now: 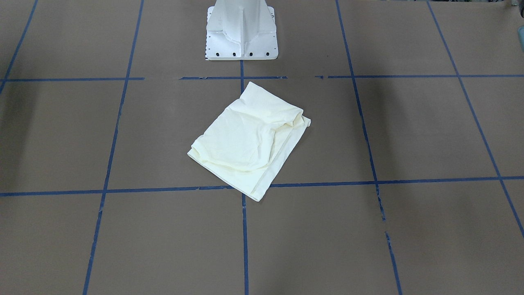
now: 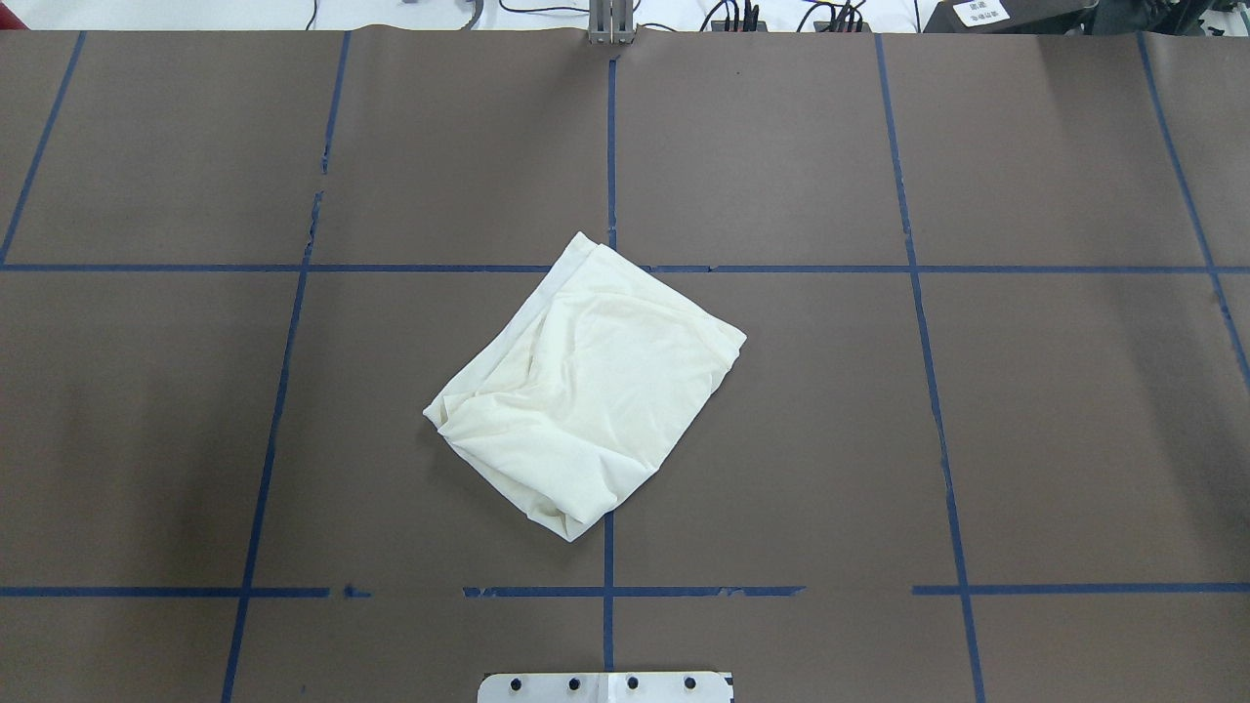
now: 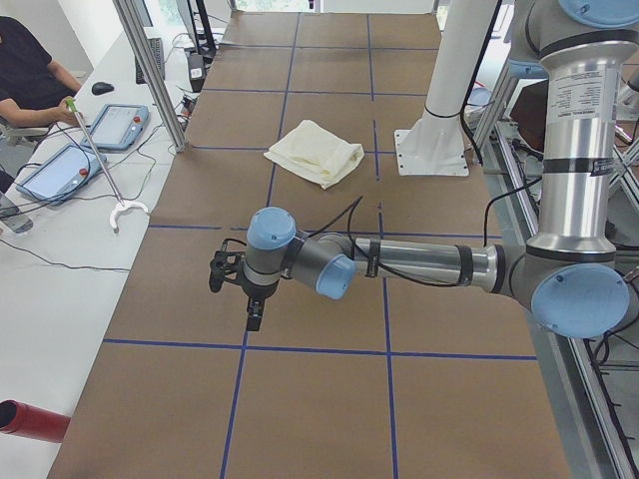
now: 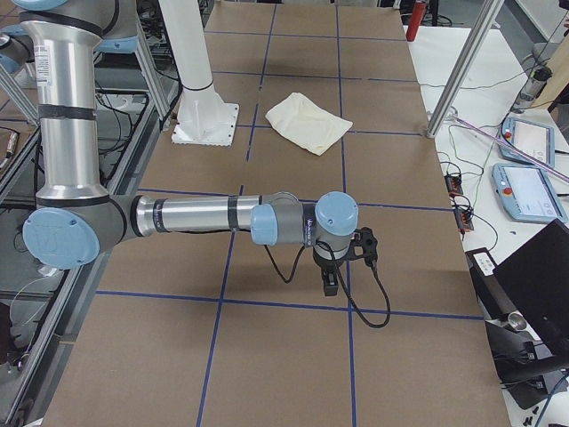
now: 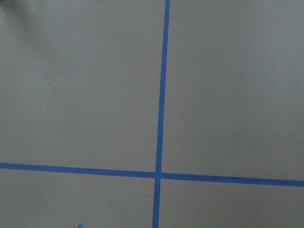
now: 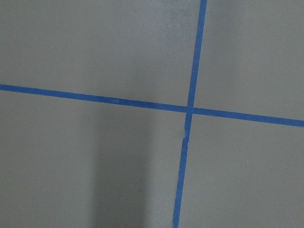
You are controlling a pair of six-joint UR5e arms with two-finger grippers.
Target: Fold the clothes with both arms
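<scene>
Overhead exterior: the cream shirt [image 2: 586, 386] lies folded, rumpled and skewed, mid-worktop [image 2: 879, 439], plain side up, over a blue tape line [image 2: 608, 566]. Exterior left: the left tool [image 3: 254, 319] hangs well apart from it; wide or narrow, I cannot tell. Exterior right: the right tool [image 4: 329, 285] likewise.

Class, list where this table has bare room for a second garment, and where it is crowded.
Bare table lies on both sides of the folded T-shirt and beyond it toward the far edge. Tightest: the strip between shirt and pedestal base.
</scene>
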